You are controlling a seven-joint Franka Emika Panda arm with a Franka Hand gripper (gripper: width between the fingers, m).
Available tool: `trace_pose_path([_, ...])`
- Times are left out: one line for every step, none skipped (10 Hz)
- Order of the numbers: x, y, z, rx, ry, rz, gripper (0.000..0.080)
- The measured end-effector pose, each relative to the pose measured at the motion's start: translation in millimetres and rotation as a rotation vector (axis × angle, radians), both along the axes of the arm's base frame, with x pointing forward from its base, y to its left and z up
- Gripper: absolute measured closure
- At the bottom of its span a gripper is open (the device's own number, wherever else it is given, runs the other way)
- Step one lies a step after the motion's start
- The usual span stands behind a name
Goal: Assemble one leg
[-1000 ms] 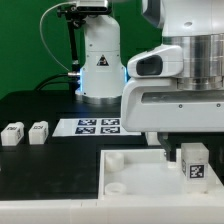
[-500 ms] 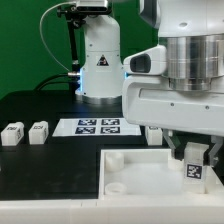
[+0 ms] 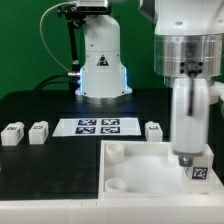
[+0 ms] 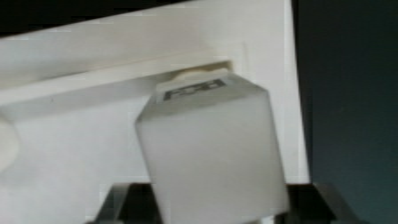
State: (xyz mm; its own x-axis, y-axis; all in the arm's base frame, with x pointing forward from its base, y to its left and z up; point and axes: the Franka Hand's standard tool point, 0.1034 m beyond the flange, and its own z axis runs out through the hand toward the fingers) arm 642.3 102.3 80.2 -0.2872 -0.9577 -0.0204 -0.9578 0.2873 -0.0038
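Note:
My gripper (image 3: 194, 158) is shut on a leg (image 3: 198, 169), a small white block with a black-and-white tag, and holds it upright over the near right corner of the large white tray (image 3: 140, 180). In the wrist view the leg (image 4: 210, 140) runs out from between my dark fingertips (image 4: 128, 204) of the gripper (image 4: 210, 202). Its tagged far end sits at a round corner socket (image 4: 215, 71) of the tray (image 4: 107, 80). I cannot tell if the leg touches the socket.
Three loose legs lie on the black table: two at the exterior view's left (image 3: 12, 133) (image 3: 38, 131) and one by the tray's far edge (image 3: 153, 130). The marker board (image 3: 98, 126) lies behind the tray. The robot base (image 3: 100, 60) stands at the back. Open corner sockets (image 3: 115, 152) show on the tray's left side.
My hand has turned about its vertical axis and now shows its narrow side. The held leg has sunk slightly toward the tray's corner.

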Motion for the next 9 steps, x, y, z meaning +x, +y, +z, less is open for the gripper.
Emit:
trace_pose_path([-1.3, -1.7, 0.1, 0.015, 0.011, -0.074, 0.0499])
trace_pose_path([-1.6, -1.2, 0.4, 0.016, 0.013, -0.064, 0.0499])
trace_pose_path([-2.0, -1.3, 0.1, 0.020, 0.014, -0.095, 0.0499])
trace_pose_path([-2.7, -2.1, 0.0, 0.027, 0.016, -0.109, 0.0499])
trace_pose_path([-2.9, -1.7, 0.1, 0.029, 0.016, -0.114, 0.0499])
trace_pose_path([-3.4, -0.7, -0.8, 0.029, 0.016, -0.082, 0.0419])
trace_pose_path([-3.9, -0.4, -1.9, 0.028, 0.017, -0.055, 0.0419])
trace_pose_path([-3.9, -0.4, -1.9, 0.028, 0.017, -0.054, 0.0283])
trace_pose_path([-3.8, -0.3, -1.7, 0.028, 0.016, -0.053, 0.0178])
